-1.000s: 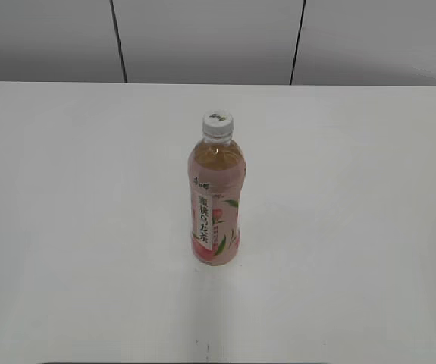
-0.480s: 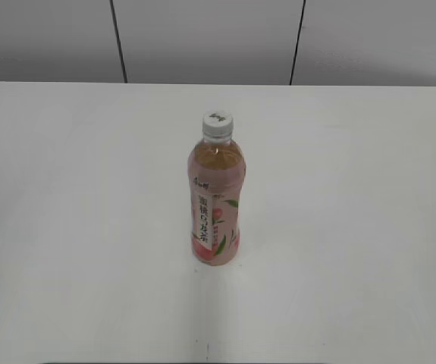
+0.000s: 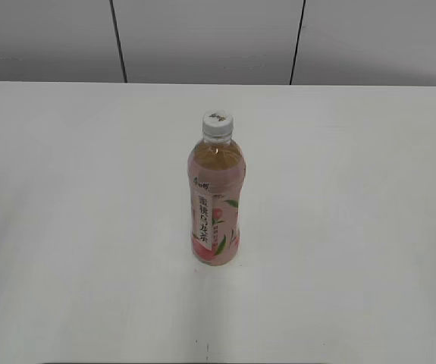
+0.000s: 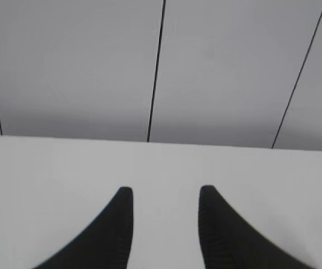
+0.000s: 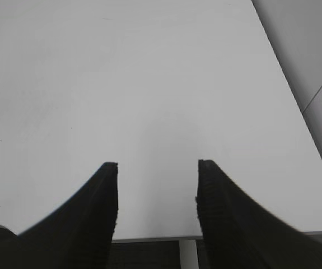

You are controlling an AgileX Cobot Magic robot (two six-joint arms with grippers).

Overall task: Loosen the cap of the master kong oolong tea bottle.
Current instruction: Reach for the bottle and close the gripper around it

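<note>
We judge the task not yet begun: the master kong oolong tea bottle (image 3: 216,199) stands upright mid-surface (image 3: 66,227) with its cap (image 3: 218,123) on, while our left claw (image 4: 165,193) and right claw (image 5: 157,166) gape empty, well apart from it.

One master kong oolong tea bottle (image 3: 216,205) stands on one white table (image 3: 66,227), away from every edge. It wears one white cap (image 3: 218,123). Two claws are seen, each in its own wrist view only: one left claw (image 4: 165,193) and one right claw (image 5: 157,166), each with two dark fingers set apart, nothing between them.
</note>
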